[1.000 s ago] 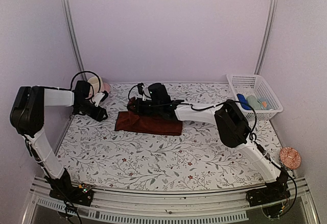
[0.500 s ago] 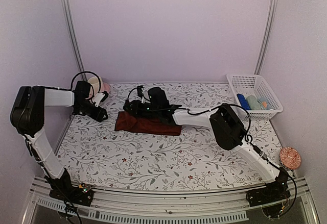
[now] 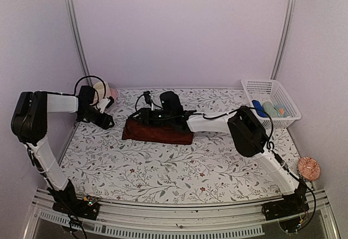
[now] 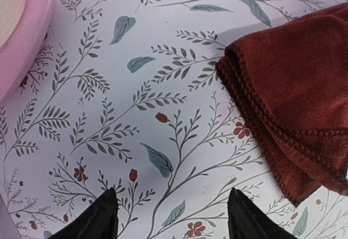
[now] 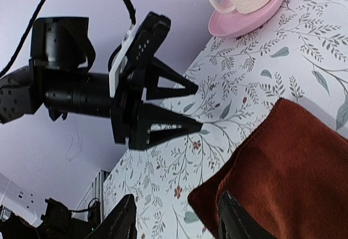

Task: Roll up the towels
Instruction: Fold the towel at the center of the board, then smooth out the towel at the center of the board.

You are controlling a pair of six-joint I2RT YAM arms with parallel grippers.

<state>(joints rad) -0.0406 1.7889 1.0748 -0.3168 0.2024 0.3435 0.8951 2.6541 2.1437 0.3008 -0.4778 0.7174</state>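
Right gripper [image 5: 176, 220] astride maroon towel [image 5: 288, 173] corner

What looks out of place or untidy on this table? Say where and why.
The maroon towel, at the far centre of the table, lies loosely folded rather than rolled, its left end bunched in uneven layers. Nothing else stands out.
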